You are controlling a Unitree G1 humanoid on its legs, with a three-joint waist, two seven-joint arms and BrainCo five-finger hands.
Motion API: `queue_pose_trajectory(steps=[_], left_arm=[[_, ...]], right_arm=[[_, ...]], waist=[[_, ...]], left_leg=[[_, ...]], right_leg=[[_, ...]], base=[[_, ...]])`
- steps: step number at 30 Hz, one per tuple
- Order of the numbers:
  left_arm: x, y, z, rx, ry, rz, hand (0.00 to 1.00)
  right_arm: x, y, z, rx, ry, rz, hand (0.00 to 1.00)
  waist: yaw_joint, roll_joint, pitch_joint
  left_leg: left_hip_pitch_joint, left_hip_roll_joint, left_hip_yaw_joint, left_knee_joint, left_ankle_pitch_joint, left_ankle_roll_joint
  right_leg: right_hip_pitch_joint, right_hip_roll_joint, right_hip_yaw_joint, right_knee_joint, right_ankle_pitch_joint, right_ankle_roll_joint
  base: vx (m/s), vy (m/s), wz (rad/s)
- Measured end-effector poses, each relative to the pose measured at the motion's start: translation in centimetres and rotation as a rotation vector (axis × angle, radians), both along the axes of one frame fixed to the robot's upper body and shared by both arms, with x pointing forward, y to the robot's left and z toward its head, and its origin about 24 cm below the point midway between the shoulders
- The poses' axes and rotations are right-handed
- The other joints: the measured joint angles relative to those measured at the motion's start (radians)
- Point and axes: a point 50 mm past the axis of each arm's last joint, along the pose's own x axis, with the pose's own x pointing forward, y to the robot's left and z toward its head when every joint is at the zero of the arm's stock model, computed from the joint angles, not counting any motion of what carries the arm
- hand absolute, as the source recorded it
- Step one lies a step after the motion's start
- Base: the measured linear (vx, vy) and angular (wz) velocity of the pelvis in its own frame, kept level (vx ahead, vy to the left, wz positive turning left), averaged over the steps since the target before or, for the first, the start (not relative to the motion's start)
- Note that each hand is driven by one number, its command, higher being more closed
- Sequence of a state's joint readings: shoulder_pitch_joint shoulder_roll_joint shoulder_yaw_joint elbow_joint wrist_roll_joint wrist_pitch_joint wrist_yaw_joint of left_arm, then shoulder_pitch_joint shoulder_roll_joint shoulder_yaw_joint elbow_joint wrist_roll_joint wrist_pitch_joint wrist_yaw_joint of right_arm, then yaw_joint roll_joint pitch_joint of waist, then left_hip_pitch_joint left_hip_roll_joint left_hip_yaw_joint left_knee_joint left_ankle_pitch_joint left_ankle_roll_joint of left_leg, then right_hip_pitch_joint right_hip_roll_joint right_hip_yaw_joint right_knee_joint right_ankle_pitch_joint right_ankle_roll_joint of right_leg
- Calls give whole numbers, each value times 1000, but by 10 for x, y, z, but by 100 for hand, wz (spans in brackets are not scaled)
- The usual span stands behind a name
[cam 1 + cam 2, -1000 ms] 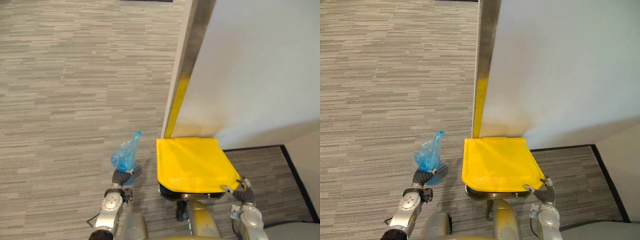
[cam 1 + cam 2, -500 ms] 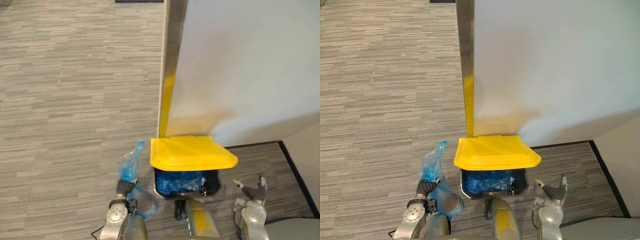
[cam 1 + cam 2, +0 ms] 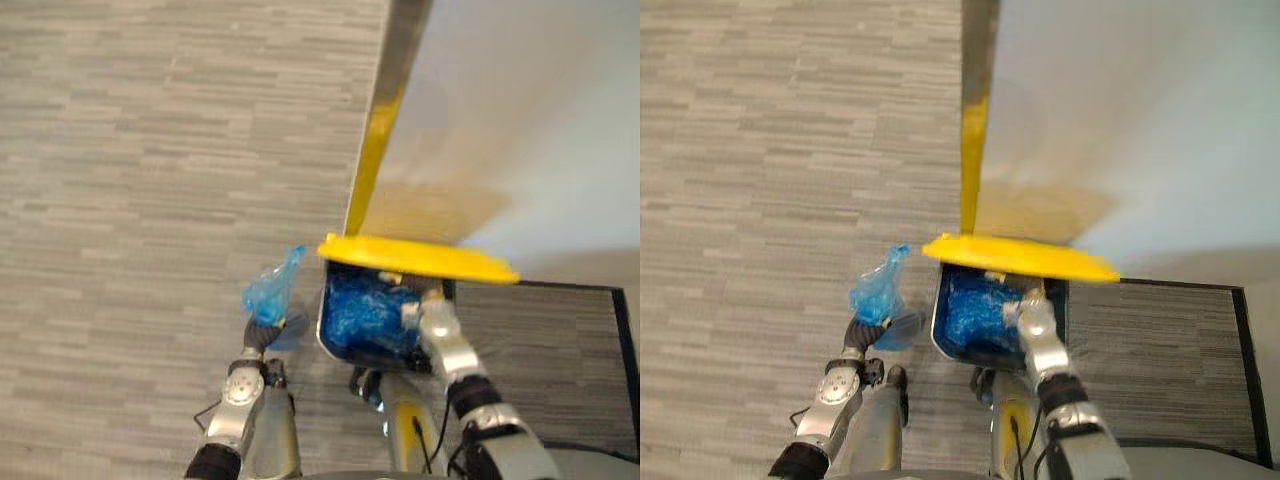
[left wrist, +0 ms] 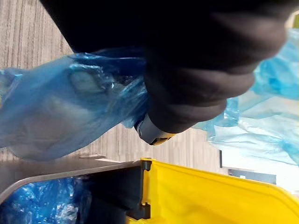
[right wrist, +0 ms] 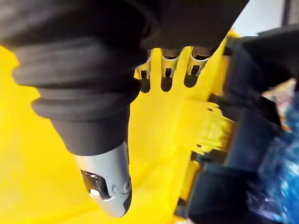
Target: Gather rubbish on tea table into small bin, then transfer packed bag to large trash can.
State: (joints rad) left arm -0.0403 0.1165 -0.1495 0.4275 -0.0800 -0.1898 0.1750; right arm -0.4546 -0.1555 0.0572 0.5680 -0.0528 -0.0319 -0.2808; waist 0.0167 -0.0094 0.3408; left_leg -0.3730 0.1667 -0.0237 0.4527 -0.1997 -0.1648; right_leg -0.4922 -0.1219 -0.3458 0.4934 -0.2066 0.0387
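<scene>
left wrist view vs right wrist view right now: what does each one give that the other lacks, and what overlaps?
Left wrist view: the left hand clutching the blue bag over the grey floor, beside the metal rim of the large trash can. Right wrist view: the right hand with straight fingers pushed against the underside of the yellow lid, next to its hinge. Both: the yellow lid and the blue liner inside the can.

Trash can (image 3: 323, 325) interior — partly hidden under its yellow lid (image 3: 420, 258)

Bag (image 3: 272, 292) left of trash can (image 3: 420, 260)
</scene>
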Motion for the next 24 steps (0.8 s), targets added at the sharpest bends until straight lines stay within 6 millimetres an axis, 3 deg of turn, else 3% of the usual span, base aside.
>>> queue_pose_trajectory(steps=[4,8,12,15,17,24], left_arm=[[7,0,10,5,-50,-26,100],[12,-11,28,5,-126,-90,100],[21,-44,61,-40,-271,-239,100],[26,-76,98,-91,-428,-378,100],[24,-97,120,-123,-522,-460,100],[16,-140,147,-217,-614,-618,100]], right_arm=[[20,-3,36,-51,-105,6,0],[26,0,50,-80,-141,21,0],[31,0,61,-121,-165,59,0],[33,0,68,-136,-181,75,0],[37,6,76,-143,-199,99,0],[48,18,98,-164,-244,132,0]], waist=[[-1,-5,34],[-3,2,39],[-4,14,47],[-14,42,62],[-28,56,70],[-58,62,100]], left_leg=[[3,-18,-1,-33,16,6],[-7,-6,-1,-33,21,11],[-1,12,-2,-25,20,11],[1,23,-9,-16,13,11],[2,24,-8,-17,17,2],[6,22,26,17,7,19]], right_leg=[[-9,6,27,-13,15,6],[-8,19,31,-26,32,-1],[-6,38,50,-18,42,3],[-6,72,154,-9,42,3],[-5,76,152,-19,38,9],[-2,87,191,-41,64,18]], base=[[-73,13,7],[-19,-18,-7],[26,-24,-10],[-15,-32,1],[-60,-17,-2],[-47,32,-19]])
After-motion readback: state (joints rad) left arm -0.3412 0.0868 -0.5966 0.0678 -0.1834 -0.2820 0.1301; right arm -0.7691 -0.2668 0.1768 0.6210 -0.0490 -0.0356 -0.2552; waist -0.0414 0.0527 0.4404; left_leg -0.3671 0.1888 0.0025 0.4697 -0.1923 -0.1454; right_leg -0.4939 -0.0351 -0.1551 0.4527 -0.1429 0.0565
